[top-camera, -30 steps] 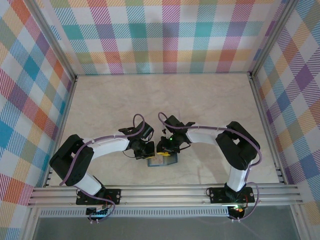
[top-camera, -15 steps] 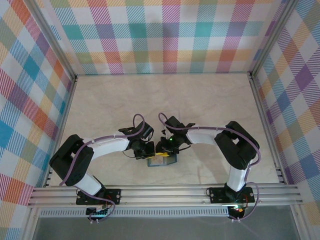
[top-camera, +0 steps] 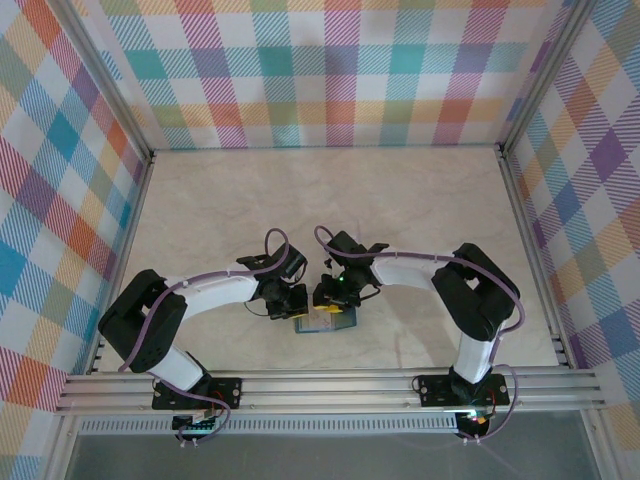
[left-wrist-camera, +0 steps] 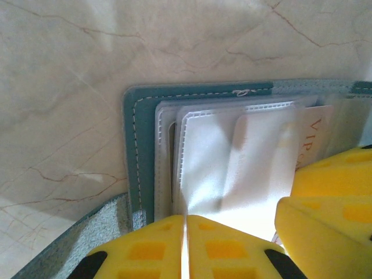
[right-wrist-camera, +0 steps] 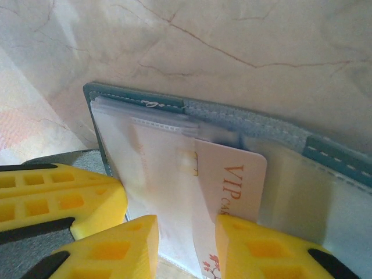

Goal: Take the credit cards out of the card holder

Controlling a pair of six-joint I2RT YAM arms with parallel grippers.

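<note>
The teal card holder (top-camera: 326, 322) lies open on the table near the front edge, its teal border (left-wrist-camera: 139, 133) and grey-blue inside (right-wrist-camera: 256, 119) showing. Clear sleeves fan up from it. A pale credit card (right-wrist-camera: 235, 180) printed "VIP" sticks partway out of a sleeve and also shows in the left wrist view (left-wrist-camera: 314, 136). My left gripper (left-wrist-camera: 186, 221) (top-camera: 298, 303) is shut on the bottom corner of a clear sleeve. My right gripper (right-wrist-camera: 186, 226) (top-camera: 329, 298) stands open astride the sleeve and the card, its right finger (right-wrist-camera: 261, 244) against the card's edge.
The two grippers crowd together over the holder: the right one's yellow fingers (left-wrist-camera: 328, 192) sit just right of the left jaws, and the left one's fingers (right-wrist-camera: 58, 197) sit left of the right jaws. Marbled tabletop (top-camera: 400, 210) stretches behind, ringed by plaid walls.
Hardly anything differs in the top view. Both arms stay over the card holder, with only a slight shift of the right wrist.
</note>
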